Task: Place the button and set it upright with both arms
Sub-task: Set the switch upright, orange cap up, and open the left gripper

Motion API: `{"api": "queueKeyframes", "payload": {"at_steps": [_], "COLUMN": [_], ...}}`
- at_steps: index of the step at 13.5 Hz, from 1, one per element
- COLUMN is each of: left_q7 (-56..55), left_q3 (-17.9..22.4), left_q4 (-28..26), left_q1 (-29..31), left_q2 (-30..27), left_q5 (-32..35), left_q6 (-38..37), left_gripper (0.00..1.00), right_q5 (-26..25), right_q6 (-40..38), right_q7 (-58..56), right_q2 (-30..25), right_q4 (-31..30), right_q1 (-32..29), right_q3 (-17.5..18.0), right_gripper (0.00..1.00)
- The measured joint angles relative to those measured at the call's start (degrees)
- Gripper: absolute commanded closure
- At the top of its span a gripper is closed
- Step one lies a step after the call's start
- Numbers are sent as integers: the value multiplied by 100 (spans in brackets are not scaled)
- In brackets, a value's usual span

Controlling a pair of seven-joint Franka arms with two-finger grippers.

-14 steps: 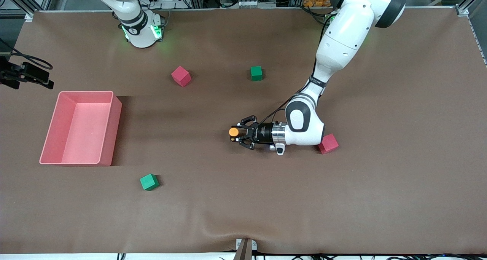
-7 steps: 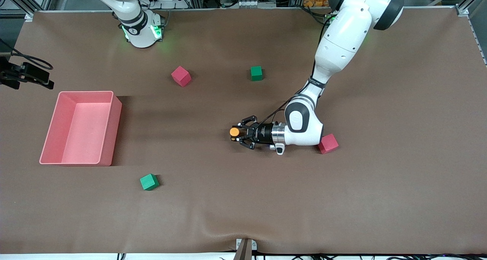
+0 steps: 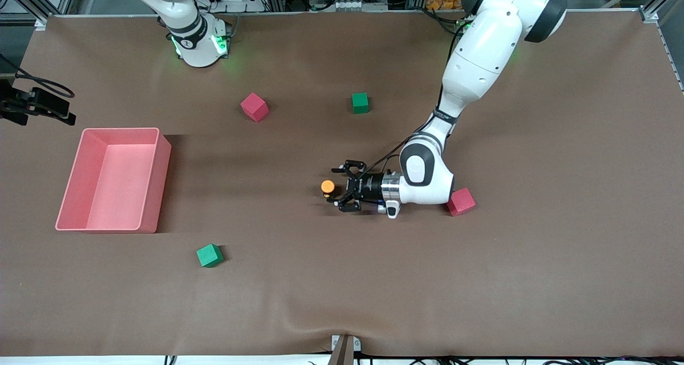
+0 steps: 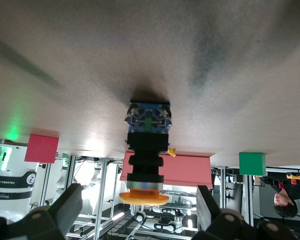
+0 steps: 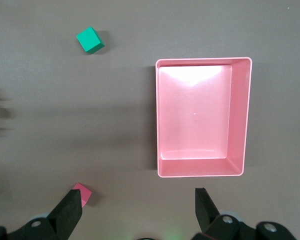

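The button (image 3: 328,186) stands upright on the brown table (image 3: 534,258) near its middle, orange cap up and black body down, as the left wrist view confirms, with its blue-marked base against the cloth. The left gripper (image 3: 342,187) sits low over the table just beside it, toward the left arm's end, jaws spread wide and clear of the button on both sides, holding nothing. The right gripper (image 5: 135,212) hangs high above the pink bin (image 3: 113,179) at the right arm's end of the table, jaws wide and empty too; that arm waits. By the look of it, the placing and uprighting are done: the button rests on its own and nothing grips it. What seems left is for the left arm to draw away without knocking the small, top-heavy switch over. Two pink cubes (image 3: 254,107) and two green cubes (image 3: 209,255) lie scattered and untouched, one pink cube (image 3: 461,201) just beside the left arm's wrist.
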Motion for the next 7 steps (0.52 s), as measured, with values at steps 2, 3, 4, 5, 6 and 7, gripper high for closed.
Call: {"api": "queueKeyframes", "payload": {"at_steps": [2,3,4,5,6,7], "left_q7": [12,13,8,-8,-18,-29], "left_q3": [2,6,7,12,28,51], "left_q4": [52,95,132,155,168,191], "left_q1": [6,18,47,89,130,158], "left_q2": [-16,-41,-81,-133,-201,-270], "left_q5": [31,128,257,358,450,605], "left_q6": [-1,-1,-1,-9,-45,-80], "left_gripper": [0,0,0,0,0,0], "right_q5": [0,0,0,0,0,0], "right_q6": [0,0,1,3,4,3], "right_q7": [0,0,0,0,0,0], "right_q2": [0,0,0,0,0,1], "right_q4": [0,0,0,0,0,0], "right_q1": [0,0,0,0,0,4], "right_q3": [0,0,0,0,0,0], "right_gripper": [0,0,0,0,0,0]}}
